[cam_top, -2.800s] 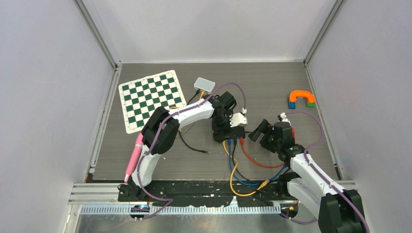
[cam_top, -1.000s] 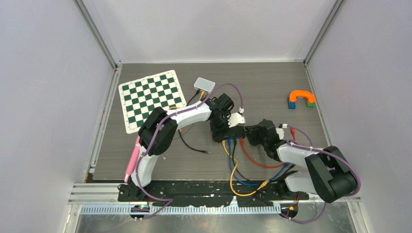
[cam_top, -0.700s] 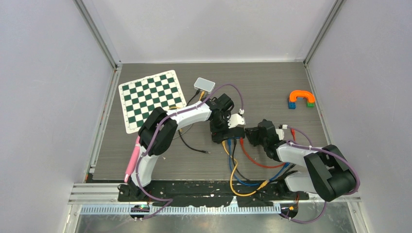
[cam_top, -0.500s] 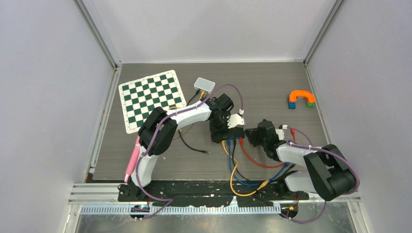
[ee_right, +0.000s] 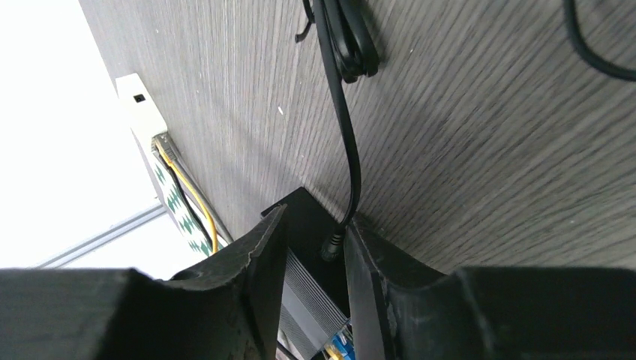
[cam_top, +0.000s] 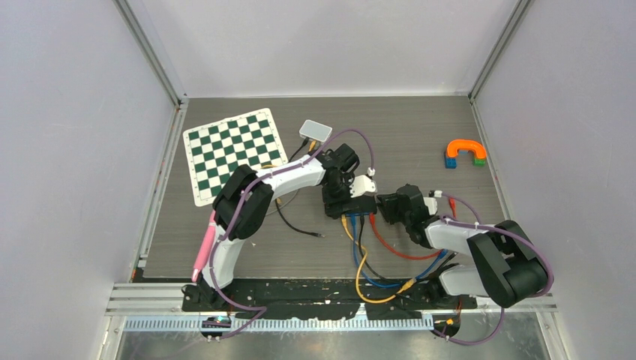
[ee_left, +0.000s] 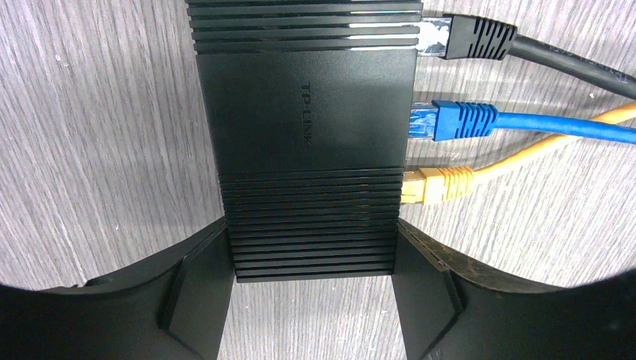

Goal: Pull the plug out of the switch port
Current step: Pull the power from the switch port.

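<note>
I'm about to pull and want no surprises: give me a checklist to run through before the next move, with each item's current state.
1. Left gripper braces the switch: ok, its fingers sit against both sides.
2. Right gripper lined up on the black plug: ok, the plug sits between its fingers.
3. Right gripper closed on the plug: not ok, a gap shows beside the plug.
4. Plug seated in its port: ok, its tip is in the switch.
5. Plug's cable free to follow: ok, it lies loose on the table.
</note>
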